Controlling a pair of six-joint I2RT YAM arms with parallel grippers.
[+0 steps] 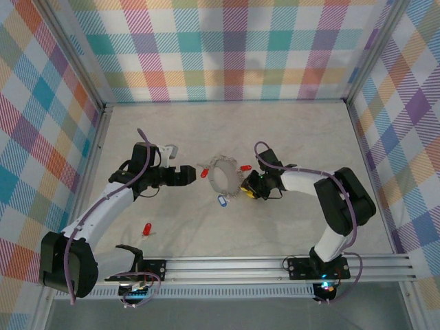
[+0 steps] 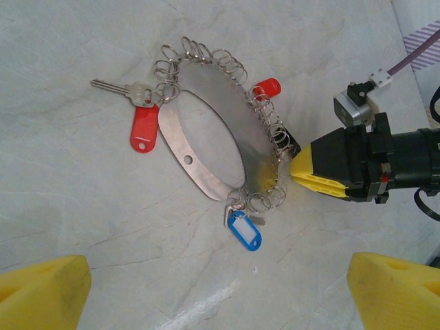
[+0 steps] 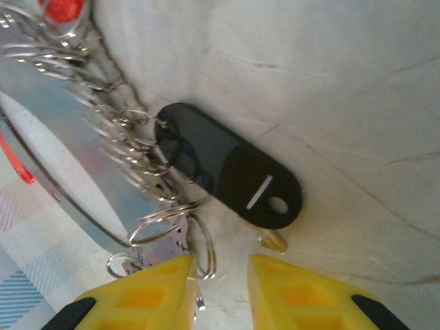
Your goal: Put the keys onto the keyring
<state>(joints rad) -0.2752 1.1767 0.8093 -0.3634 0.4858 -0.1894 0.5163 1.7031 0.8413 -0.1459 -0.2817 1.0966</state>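
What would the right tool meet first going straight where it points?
Probably the black key tag at the edge of the keyring, right ahead of the right tool; a small split ring may touch first, depth unclear.

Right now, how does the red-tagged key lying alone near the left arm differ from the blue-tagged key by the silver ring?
The small red plastic-tagged key lies loose on the pale table, well apart from the silver metal band keyring; the small blue plastic-tagged key appears hooked on one of its wire loops. Red sits nearer the arm bases, blue mid-table. Both lie flat.
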